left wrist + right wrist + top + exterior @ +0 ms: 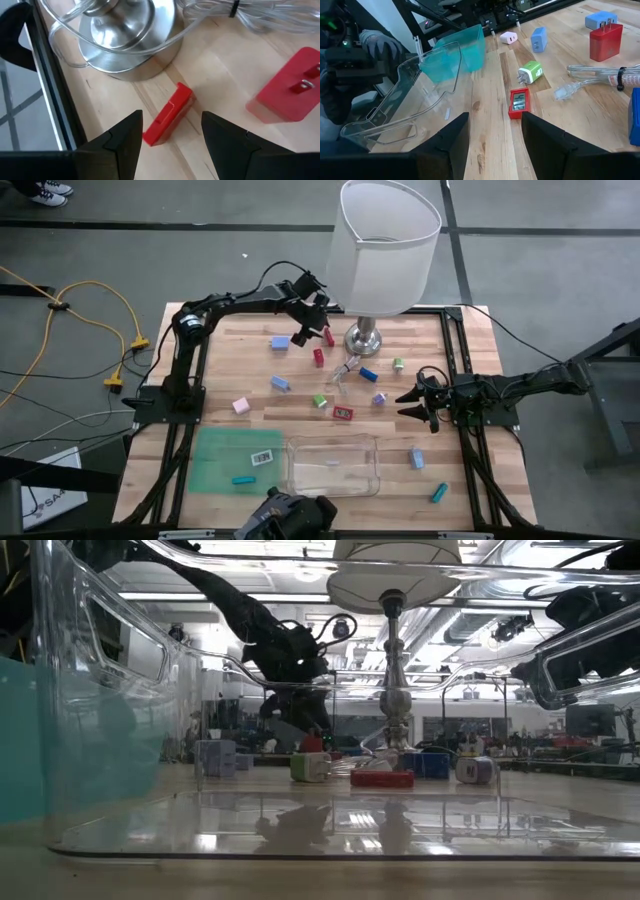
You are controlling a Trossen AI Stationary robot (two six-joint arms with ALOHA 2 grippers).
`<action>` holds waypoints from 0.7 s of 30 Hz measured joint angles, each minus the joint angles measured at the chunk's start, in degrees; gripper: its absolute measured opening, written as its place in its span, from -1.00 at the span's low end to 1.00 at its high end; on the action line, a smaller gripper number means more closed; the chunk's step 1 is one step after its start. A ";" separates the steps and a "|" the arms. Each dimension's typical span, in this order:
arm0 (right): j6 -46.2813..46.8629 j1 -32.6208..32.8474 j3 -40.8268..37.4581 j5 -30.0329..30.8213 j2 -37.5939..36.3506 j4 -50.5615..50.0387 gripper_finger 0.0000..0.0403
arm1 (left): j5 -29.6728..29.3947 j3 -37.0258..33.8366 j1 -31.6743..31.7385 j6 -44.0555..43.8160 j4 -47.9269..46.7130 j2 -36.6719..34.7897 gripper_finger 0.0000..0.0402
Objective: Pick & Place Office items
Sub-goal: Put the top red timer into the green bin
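centrally, left end effector (170, 137), fingers spread, hovers over red stick-shaped item (168, 114) just beside lamp base (127, 42); descend centred, close across its narrow width. right end effector (495, 132), spread, waits away from lamp base.

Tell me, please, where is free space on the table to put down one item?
Bare wood lies left of the pink block, above the green bin, and along the near right edge beside the teal stick. It is crowded around the lamp base, where the left gripper hovers.
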 joint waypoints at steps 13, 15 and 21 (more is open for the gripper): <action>0.00 0.00 0.00 0.02 0.00 0.00 -0.18 | 4.90 -0.02 1.59 1.32 -3.22 0.00 -0.03; 0.00 0.00 0.00 0.02 0.00 0.00 -0.18 | 6.35 -0.02 2.20 0.28 -3.26 0.00 -0.03; 0.00 0.00 0.00 0.00 0.02 0.00 -0.18 | 8.59 -0.02 3.15 -1.37 -2.44 0.00 -0.03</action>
